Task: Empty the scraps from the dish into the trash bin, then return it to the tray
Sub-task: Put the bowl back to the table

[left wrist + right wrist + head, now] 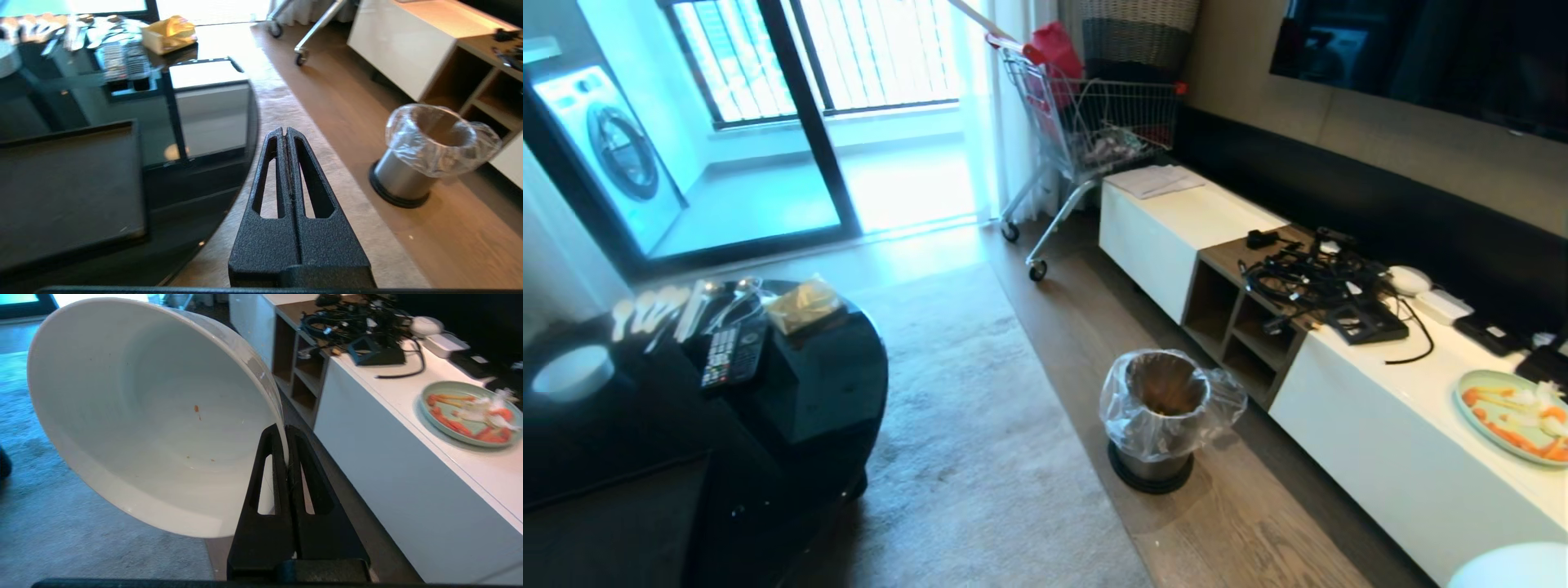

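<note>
- Clamped on the rim of the dish [151,416], the right gripper [284,435] held it tilted, empty but for a few orange specks.
- Left gripper [285,132] hung free, fingers pressed together, holding nothing.
- Trash bin [1161,418] stood on the wooden floor beside the white cabinet [1380,433].
- Tray [69,188] lay on the black table [825,392].
</note>
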You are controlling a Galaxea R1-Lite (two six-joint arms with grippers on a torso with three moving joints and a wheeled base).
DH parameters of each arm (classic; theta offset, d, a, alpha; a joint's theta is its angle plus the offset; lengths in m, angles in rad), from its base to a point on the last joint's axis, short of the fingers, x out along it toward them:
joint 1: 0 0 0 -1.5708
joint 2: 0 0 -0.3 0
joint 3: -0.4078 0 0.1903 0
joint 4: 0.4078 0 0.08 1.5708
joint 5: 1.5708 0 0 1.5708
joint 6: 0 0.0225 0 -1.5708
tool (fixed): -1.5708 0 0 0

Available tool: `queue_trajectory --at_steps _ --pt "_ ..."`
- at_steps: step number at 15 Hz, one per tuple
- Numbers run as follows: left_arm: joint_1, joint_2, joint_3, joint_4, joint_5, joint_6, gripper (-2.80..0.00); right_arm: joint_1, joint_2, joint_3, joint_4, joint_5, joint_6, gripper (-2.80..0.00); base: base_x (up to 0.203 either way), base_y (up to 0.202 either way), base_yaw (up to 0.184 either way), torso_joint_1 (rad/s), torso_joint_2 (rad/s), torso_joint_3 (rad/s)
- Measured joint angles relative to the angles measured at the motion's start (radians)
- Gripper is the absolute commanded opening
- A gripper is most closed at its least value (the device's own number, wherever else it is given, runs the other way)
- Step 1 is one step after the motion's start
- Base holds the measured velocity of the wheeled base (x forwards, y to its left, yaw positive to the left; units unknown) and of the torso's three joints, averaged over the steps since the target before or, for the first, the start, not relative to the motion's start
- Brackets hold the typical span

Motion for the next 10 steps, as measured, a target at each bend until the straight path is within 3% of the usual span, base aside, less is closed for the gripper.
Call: queue_trajectory --at_steps 10 --pt "0.000 0.000 0.000 0.000 0.000 0.000 -2.80 0.000 0.000 0.000 0.000 0.000 -0.001 -2.80 0.001 -0.010 0.167 0.002 0.00 0.003"
